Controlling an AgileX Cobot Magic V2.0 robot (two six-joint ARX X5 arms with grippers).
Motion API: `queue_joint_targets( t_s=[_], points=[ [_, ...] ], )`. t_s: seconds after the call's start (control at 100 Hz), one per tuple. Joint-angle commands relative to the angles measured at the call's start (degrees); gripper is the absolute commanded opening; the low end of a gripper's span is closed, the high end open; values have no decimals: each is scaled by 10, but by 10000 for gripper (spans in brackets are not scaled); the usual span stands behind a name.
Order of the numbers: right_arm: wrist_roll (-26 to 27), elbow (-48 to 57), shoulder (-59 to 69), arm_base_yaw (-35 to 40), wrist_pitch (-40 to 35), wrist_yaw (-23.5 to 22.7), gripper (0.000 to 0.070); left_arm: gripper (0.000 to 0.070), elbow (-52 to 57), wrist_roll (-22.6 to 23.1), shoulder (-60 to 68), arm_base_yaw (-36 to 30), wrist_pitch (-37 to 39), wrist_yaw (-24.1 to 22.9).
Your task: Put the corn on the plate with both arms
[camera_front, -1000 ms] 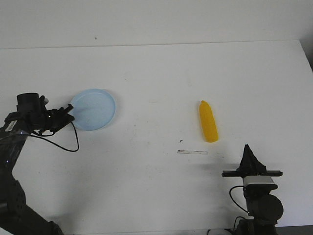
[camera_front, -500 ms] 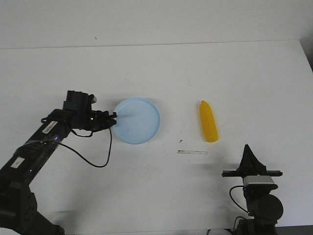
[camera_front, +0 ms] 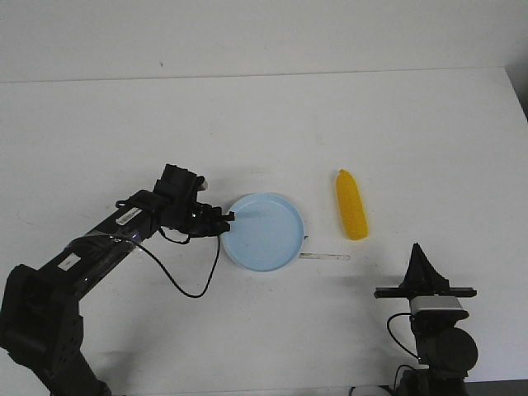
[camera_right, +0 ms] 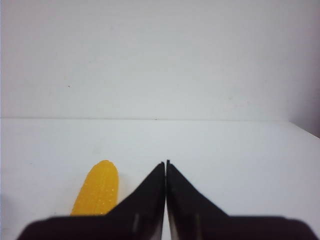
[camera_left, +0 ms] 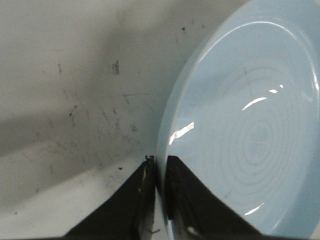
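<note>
While the left gripper point(camera_front: 224, 218) pinches the plate point(camera_front: 266, 232) rim, the right gripper point(camera_right: 165, 167) sits closed and empty near the corn point(camera_front: 351, 205)

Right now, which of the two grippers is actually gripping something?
The left gripper: its fingers pinch the rim of the plate. The right gripper is shut on nothing, parked short of the corn.

Left arm point(camera_front: 99, 247) stretched forward, tool point(camera_front: 224, 220) apparently clamped; right tool point(camera_right: 165, 170) raised, fingers together.
</note>
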Motion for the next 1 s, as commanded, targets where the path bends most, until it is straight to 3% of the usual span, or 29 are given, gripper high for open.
queue_joint_targets(
  t_s=[0.0,0.41,0.5,0.58,0.79,0.99],
  points=[
    [3,-1,0,0,6,2,4,136,7,-1,9,-2,2,0],
    [3,-1,0,0,6,2,4,131,7,4,-61,37,2,0],
    [3,-1,0,0,6,2,4,103,7,17,-96,58,5,-1],
    [3,-1,0,0,6,2,4,26,0,42,-130,75,22,-22],
    [3,-1,0,0,6,2,4,0,-108,122,-257,100,173,-162],
    [3,-1,0,0,6,2,4,1,-275,129,-396,145,332,-202]
  ],
)
